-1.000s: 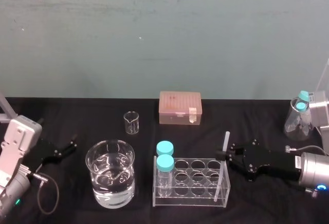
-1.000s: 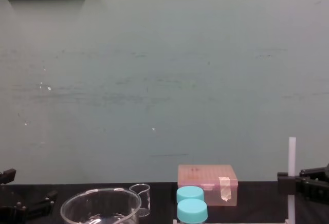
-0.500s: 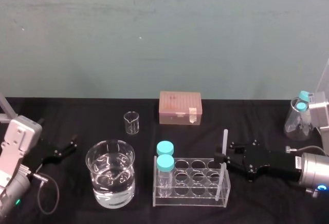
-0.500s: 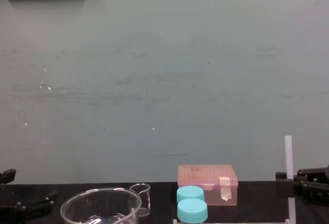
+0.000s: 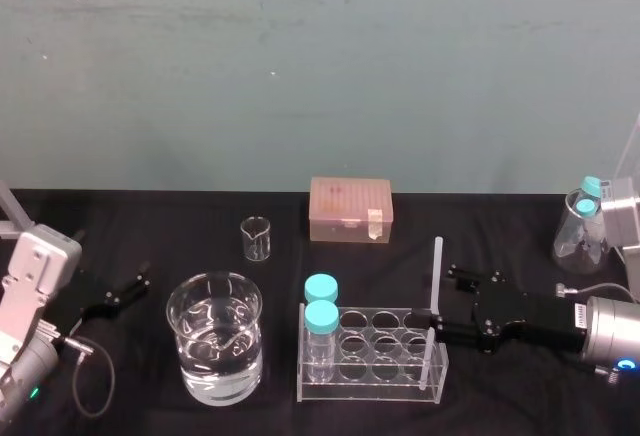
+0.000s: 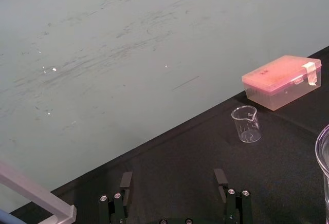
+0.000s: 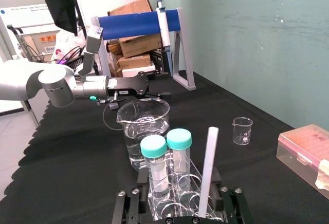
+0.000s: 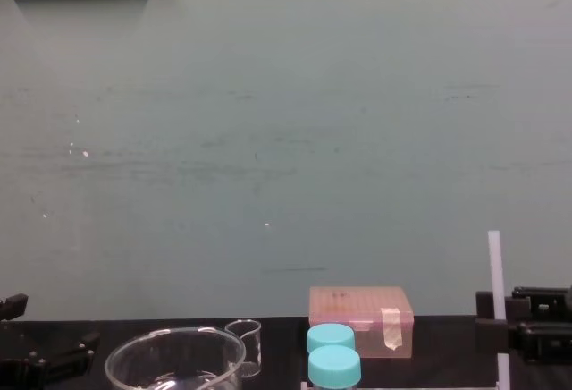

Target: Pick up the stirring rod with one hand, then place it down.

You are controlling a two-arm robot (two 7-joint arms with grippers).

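The stirring rod (image 5: 436, 268) is a thin white translucent stick standing upright in the right end of a clear tube rack (image 5: 372, 364). My right gripper (image 5: 441, 301) is level with the rod's upper half. It is open, with one finger on each side of the rod and clear of it. In the right wrist view the rod (image 7: 207, 168) rises between the spread fingers of the right gripper (image 7: 179, 194). In the chest view the rod (image 8: 494, 274) stands beside the right gripper (image 8: 487, 321). My left gripper (image 5: 122, 293) rests open at the table's left.
Two blue-capped jars (image 5: 321, 304) stand in the rack's left end. A large beaker of water (image 5: 214, 348) is left of the rack. A small glass beaker (image 5: 256, 238) and a pink box (image 5: 350, 210) sit behind. A flask (image 5: 580, 228) stands at far right.
My right gripper has opened and let go of the rod. The rod now stands free in the rack, its top shifted slightly. The left arm has not moved.
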